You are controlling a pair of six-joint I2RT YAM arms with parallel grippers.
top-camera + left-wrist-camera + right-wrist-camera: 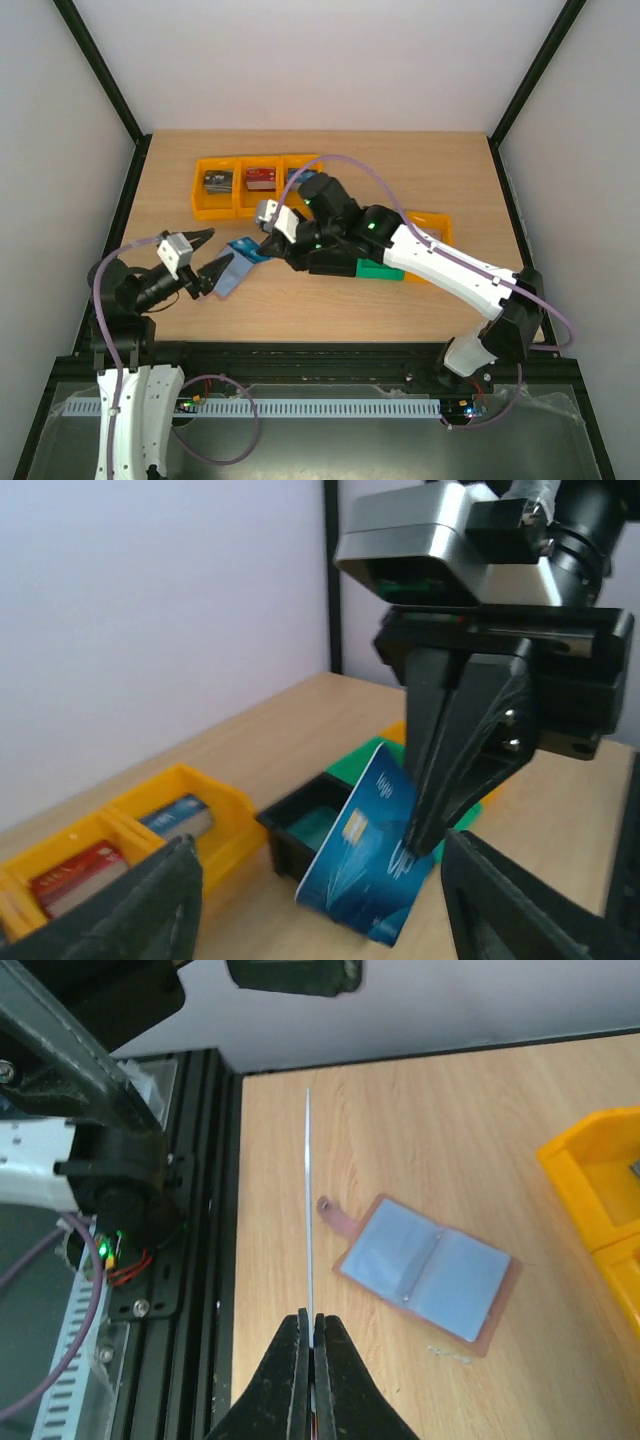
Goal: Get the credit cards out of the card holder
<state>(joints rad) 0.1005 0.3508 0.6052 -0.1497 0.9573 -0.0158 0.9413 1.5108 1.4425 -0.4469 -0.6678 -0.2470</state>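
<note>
Wood-toned table (400,1110), arms working over its near half. Yellow bins (215,210) sit beyond the right gripper (311,1332). The card holder (425,1275) lies open and flat, pale blue side up, under and just beside that gripper, whose jaws are pinched tight on a blue credit card (365,845) held apart from the holder. Left gripper (220,246) spread wide, empty, facing the card.
</note>
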